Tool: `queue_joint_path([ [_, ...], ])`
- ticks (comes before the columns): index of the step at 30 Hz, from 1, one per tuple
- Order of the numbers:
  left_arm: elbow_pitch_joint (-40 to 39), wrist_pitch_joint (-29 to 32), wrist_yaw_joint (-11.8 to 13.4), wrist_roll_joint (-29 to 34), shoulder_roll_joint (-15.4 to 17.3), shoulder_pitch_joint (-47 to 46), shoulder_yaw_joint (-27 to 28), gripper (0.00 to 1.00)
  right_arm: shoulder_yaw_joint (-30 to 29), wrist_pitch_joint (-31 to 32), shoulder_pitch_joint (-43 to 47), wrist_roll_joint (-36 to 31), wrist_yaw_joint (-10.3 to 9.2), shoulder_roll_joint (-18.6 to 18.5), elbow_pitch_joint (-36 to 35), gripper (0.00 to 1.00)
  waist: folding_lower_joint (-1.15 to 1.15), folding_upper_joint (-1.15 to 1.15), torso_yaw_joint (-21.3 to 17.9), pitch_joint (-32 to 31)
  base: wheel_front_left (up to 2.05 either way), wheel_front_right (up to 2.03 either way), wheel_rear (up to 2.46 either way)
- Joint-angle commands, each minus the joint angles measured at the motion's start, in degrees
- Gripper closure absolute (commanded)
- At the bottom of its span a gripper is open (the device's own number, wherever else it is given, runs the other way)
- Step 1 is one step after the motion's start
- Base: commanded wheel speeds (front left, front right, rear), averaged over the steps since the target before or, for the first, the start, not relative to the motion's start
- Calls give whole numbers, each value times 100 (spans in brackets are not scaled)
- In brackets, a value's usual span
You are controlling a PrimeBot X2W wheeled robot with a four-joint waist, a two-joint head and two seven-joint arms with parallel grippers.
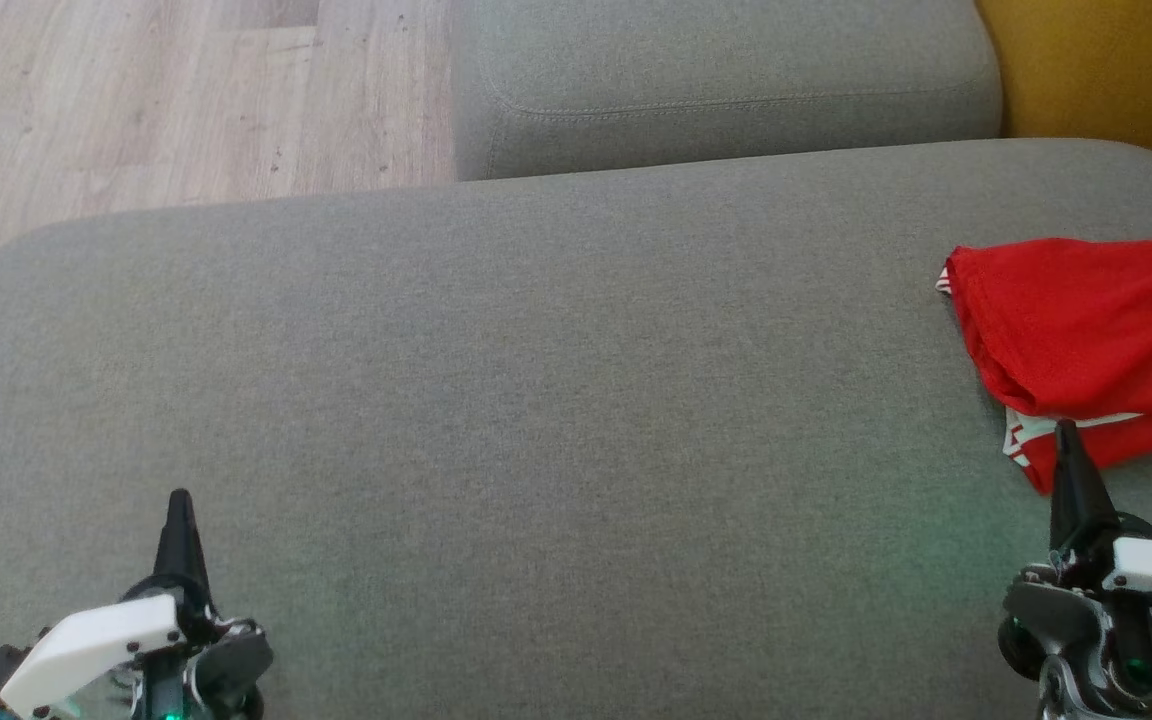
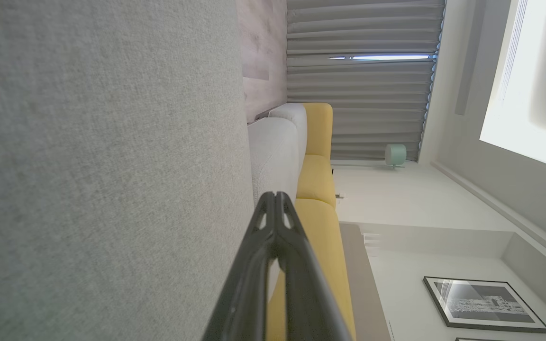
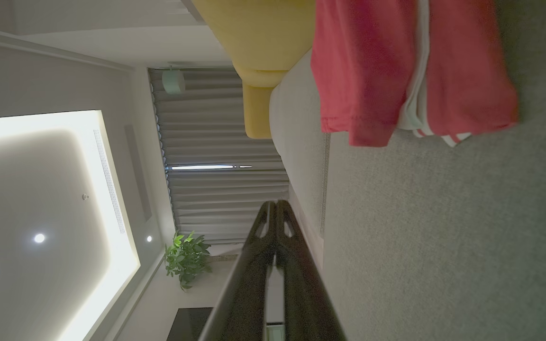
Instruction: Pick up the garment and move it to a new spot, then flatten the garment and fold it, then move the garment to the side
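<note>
The garment (image 1: 1086, 330) is red with white trim, lying folded in layers at the right edge of a wide grey cushion (image 1: 536, 380). In the right wrist view the garment (image 3: 396, 71) lies ahead of the fingertips, apart from them. My right gripper (image 1: 1067, 432) is at the lower right, shut, empty, its tip just short of the cloth's near edge. At the lower left my left gripper (image 1: 179, 500) hovers over bare cushion, also shut and empty. Both pairs of fingertips (image 2: 275, 196) (image 3: 275, 204) meet with nothing between them.
A second grey cushion (image 1: 726, 80) stands behind the wide one. Wooden floor (image 1: 136, 100) lies at the far left. A yellow sofa part (image 1: 1116, 70) rises at the far right. The grey cushion stretches bare between the two grippers.
</note>
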Motion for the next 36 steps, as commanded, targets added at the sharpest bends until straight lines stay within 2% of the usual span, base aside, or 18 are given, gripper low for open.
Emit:
queue_joint_path([
  [1, -162, 25, -40, 38, 42, -276, 196, 100, 95, 56, -296, 10, 40, -8, -180, 100, 0, 0, 0, 0, 0, 0, 0],
  [36, -160, 69, -40, 83, 4, -280, 250, 100, 57, 87, -299, -22, 40, 19, -178, 100, 0, 0, 0, 0, 0, 0, 0],
])
